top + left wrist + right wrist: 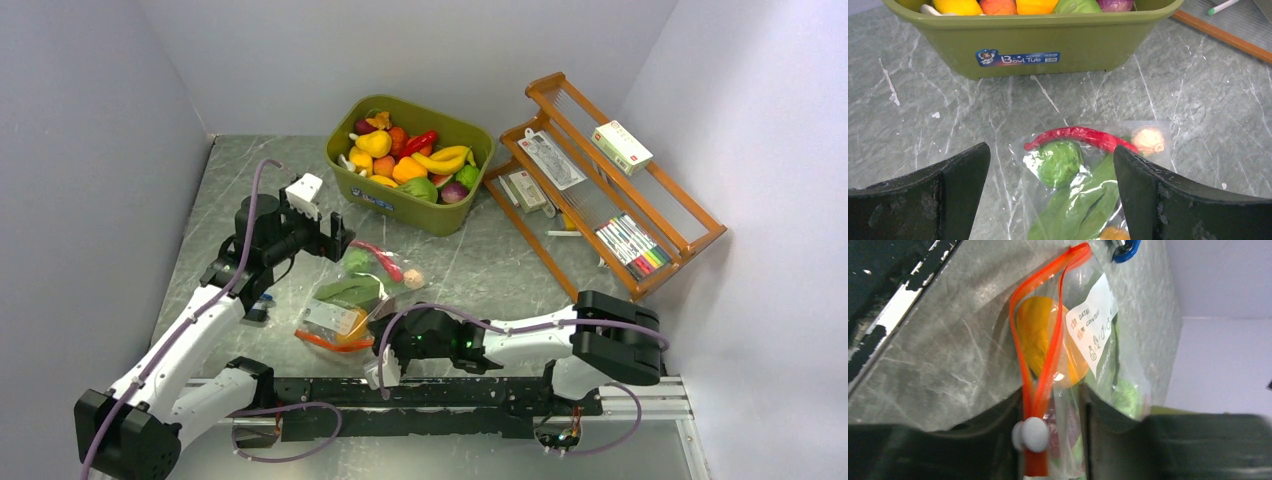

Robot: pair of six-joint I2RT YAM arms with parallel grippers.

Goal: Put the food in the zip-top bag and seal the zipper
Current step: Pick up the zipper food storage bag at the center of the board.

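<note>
The zip-top bag (352,295) is laid flat on the table (500,270), between the 2 grippers and just in front of the green tub (440,210). In the top view its long axis is seen to run diagonally: the closed end is pointed away toward the tub, and the mouth with the zipper (322,341) is turned toward the arm bases.

The left gripper (342,240) is held over the closed end with its jaws spread wide and nothing between them. The left wrist view shows what is packed at that end: a red chili (1083,136) lying across the bag, a green round one (1058,162) under it, green leaves (1088,195), and a small pale piece (1148,140) at the corner.

The right gripper (378,335) is set at the mouth. Only the right wrist view gives the detail: the fingers (1128,445) are closing on the zipper beside a white slider (1032,435). Beyond them the 2 strips are seen parted in a narrow loop, with a yellow-orange piece (1035,335) and a white label (1093,335) behind the plastic.
</note>
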